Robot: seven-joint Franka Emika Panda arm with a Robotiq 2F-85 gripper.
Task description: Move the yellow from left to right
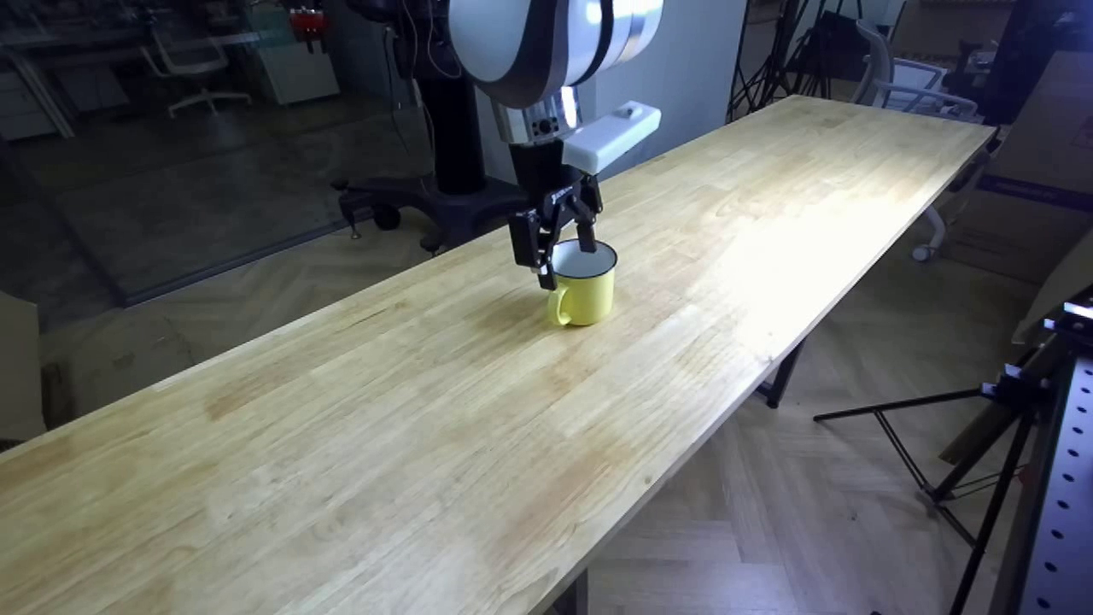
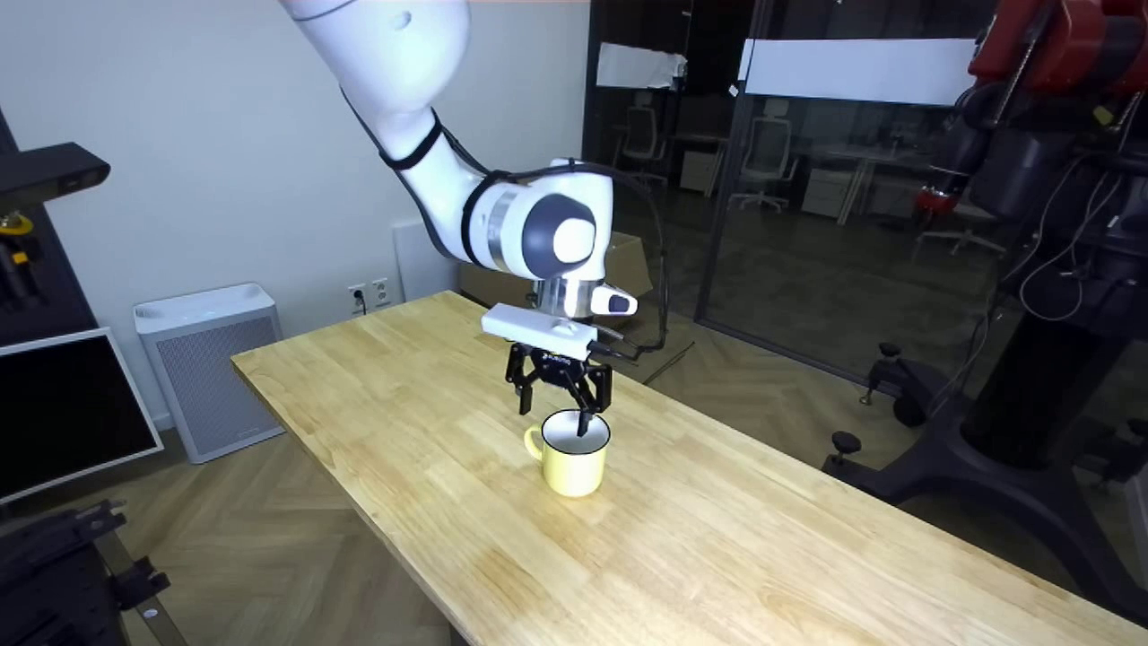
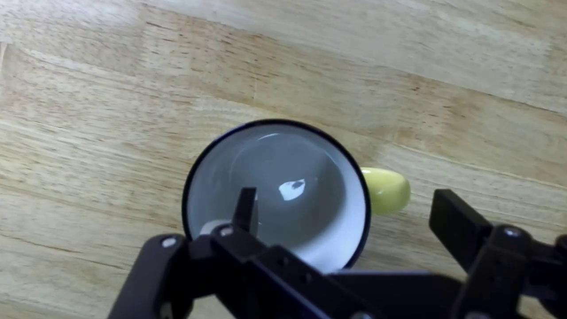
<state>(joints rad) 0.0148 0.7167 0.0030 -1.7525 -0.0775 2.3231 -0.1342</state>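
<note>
The yellow mug stands upright on the wooden table in both exterior views (image 1: 591, 299) (image 2: 574, 474). It has a white inside, a dark rim and a side handle. My gripper (image 1: 567, 260) is open at the mug's rim, and it also shows open in an exterior view (image 2: 554, 417). In the wrist view, the gripper (image 3: 345, 199) has one finger over or inside the mug's opening (image 3: 283, 164). The other finger is outside, beyond the handle (image 3: 386, 190). The rim and handle lie between the fingers. Part of the near rim is hidden behind the gripper.
The long wooden table (image 1: 384, 444) has its edges in view. A black wheeled base (image 1: 461, 201) stands on the floor close by one long edge. A tripod (image 1: 982, 427) stands off the opposite edge. An air purifier (image 2: 211, 368) stands by the wall.
</note>
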